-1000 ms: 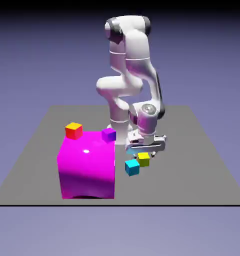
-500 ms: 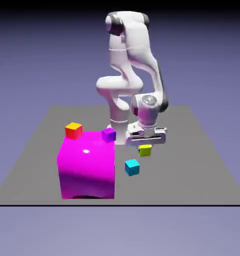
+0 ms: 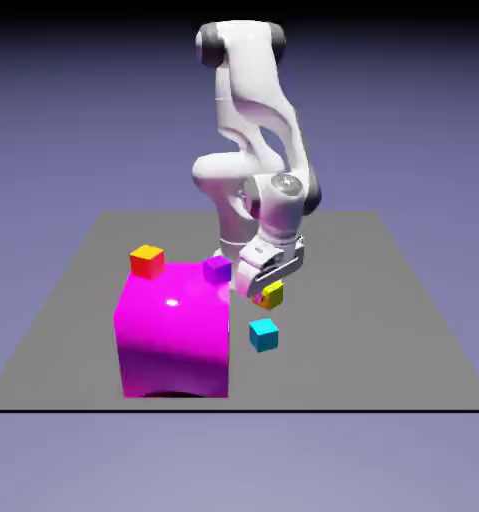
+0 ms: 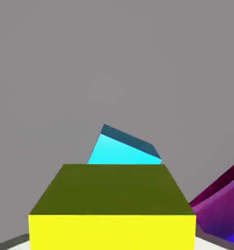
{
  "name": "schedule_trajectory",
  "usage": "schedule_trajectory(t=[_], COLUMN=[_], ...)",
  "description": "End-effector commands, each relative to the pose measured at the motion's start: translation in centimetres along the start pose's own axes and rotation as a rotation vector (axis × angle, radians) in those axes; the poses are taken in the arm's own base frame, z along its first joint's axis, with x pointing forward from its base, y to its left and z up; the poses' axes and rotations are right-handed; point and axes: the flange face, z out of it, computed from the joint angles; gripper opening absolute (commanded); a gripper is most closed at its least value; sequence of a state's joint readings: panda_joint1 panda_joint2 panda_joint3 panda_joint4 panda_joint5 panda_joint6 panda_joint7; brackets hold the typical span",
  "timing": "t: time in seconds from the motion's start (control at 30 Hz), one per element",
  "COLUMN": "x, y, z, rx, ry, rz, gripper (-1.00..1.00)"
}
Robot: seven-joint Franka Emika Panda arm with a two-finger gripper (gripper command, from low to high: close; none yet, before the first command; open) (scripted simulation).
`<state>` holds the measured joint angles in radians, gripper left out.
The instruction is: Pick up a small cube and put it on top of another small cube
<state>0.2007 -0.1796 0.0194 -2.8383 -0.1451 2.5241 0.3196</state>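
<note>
My gripper [image 3: 267, 293] is shut on the small yellow cube [image 3: 273, 294] and holds it off the grey table, just right of the big magenta block [image 3: 173, 330]. In the hand view the yellow cube [image 4: 112, 207] fills the bottom and hides my fingertips. Beyond it, the cyan cube [image 4: 123, 149] lies on the table. In the exterior view the cyan cube [image 3: 264, 334] sits below and slightly left of the held cube. A purple cube [image 3: 217, 269] rests on the magenta block's far right corner.
An orange-red cube with a yellow top [image 3: 147, 261] sits at the magenta block's far left corner. The block's magenta and purple edge [image 4: 221, 200] shows at the hand view's lower right. The grey table [image 3: 383, 320] extends to the exterior view's right.
My gripper has closed on the yellow cube, lifted it off the table, and swung it up and toward the exterior view's left, tilting as it went. The cyan cube stayed put.
</note>
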Motion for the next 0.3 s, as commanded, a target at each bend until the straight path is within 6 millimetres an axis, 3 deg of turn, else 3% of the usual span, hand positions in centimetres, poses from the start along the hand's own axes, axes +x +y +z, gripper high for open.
schedule_trajectory(t=[0.0, 0.17, 0.2, 0.27], x=[0.1, 0.1, 0.1, 0.2], y=[0.0, -0.2, -0.2, -0.2], z=[1.1, 5.9, 5.9, 4.9], rx=[-0.002, 0.001, 0.001, -0.001], ry=[0.001, 0.000, 0.000, 0.001], rz=[0.000, -0.001, -0.001, 0.000], gripper=[-1.00, -1.00, 1.00, 1.00])
